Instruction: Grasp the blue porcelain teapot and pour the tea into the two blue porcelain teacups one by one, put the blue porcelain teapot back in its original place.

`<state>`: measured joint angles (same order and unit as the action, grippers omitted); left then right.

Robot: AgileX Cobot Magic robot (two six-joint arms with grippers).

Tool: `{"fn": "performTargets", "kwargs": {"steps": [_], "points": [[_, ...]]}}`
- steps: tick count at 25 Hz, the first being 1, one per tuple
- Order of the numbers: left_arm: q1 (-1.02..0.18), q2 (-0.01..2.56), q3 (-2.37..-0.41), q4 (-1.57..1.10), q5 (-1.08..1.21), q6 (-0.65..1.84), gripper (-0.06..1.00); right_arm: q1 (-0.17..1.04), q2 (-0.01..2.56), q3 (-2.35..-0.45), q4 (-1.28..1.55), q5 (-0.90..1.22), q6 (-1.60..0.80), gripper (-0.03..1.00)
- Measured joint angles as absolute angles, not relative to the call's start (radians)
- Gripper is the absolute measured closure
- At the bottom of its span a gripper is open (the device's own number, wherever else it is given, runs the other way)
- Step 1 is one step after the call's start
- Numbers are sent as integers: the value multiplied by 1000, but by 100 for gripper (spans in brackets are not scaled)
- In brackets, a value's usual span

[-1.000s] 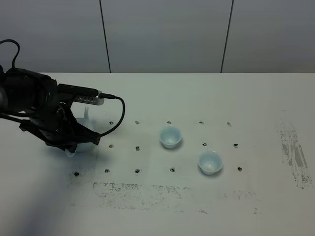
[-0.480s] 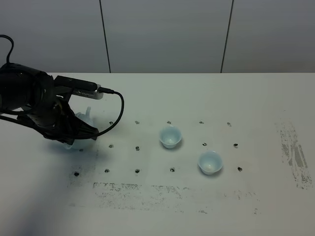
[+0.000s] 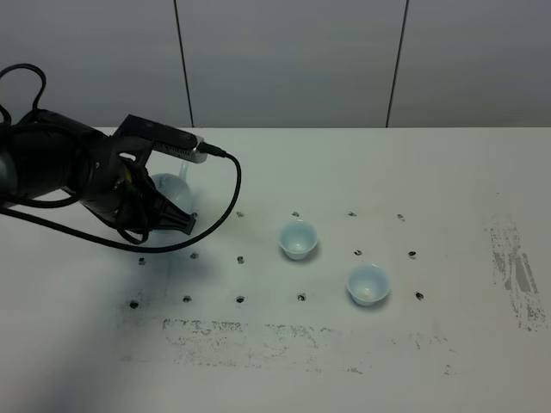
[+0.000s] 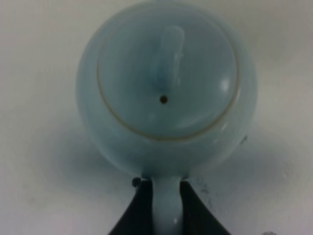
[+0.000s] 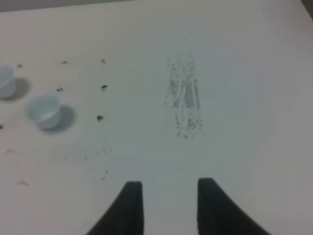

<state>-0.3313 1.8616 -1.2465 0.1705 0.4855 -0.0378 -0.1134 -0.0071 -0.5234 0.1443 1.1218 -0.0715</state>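
Since a second ago our left arm has swung to the right and a little farther back, taking the blue porcelain teapot [image 3: 166, 194] with it, while both teacups lie where they were. The pot now hangs over the left part of the table [image 3: 448, 172], well apart from the cups. A soft shadow beneath it makes us judge it clear of the surface.

Our left gripper [image 4: 166, 213] has its jaws drawn tight on the loop handle [image 4: 166, 203], one dark finger on each side. We hold it there because the handle sits opposite the spout [image 3: 183, 177], so a roll of the wrist should tip the spout toward a cup. The lid [image 4: 166, 73] faces the wrist camera squarely, so we take the pot to be level, with little risk of spilling on the way.

The far teacup [image 3: 298, 238] stands to the right of the pot and is the closer of the two to it. The near teacup [image 3: 368, 283] lies farther right. Both are upright and, as far as we can tell, unfilled.

Our left arm reaches in low from the left edge, wrist bent over the pot, its cable [image 3: 228, 185] looping out to the right. Our right gripper [image 5: 168, 205] waits over the right side of the table, jaws parted with nothing between them
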Motion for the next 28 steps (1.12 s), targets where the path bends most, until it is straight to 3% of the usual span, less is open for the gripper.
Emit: {"fn": "performTargets", "kwargs": {"steps": [13, 28], "points": [[-337, 1779, -1291, 157, 421, 171, 83, -113, -7, -523, 144, 1122, -72, 68], [-361, 2075, -1853, -343, 732, 1012, 83, -113, -7, -523, 142, 1122, -72, 68]]}}
